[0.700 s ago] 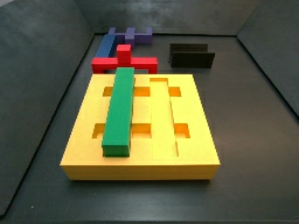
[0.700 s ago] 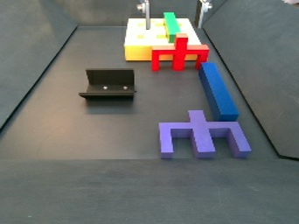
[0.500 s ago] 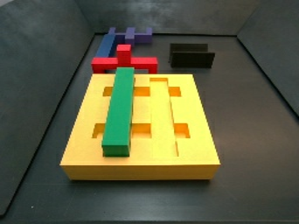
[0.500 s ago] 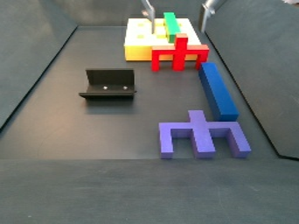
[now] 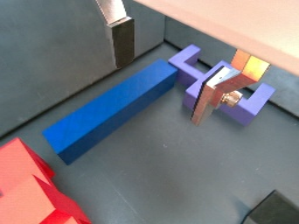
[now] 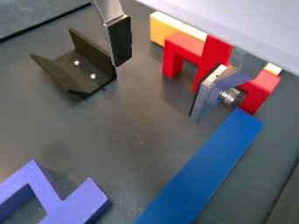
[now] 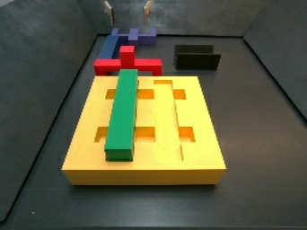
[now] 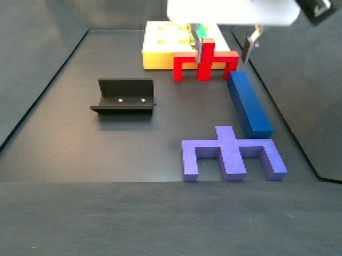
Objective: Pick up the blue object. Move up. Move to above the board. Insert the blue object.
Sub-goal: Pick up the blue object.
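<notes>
Wrist views show the gripper (image 5: pixel 163 74) spread and empty above the blue object (image 5: pixel 114 112); lower squarely across its narrow width, near the middle.

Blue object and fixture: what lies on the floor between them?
Nothing: in a side view, bare dark floor separates the blue object from the fixture. The open gripper hangs above the bar's middle.

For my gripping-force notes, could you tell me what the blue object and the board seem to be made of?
The blue object, lying on the floor below the open hand: probably rigid plastic, uniform dark blue, matte, crisp edges. The board: likely the same kind of plastic, solid yellow, smooth, with clean-cut grooves. Painted wood cannot be ruled out.
</notes>
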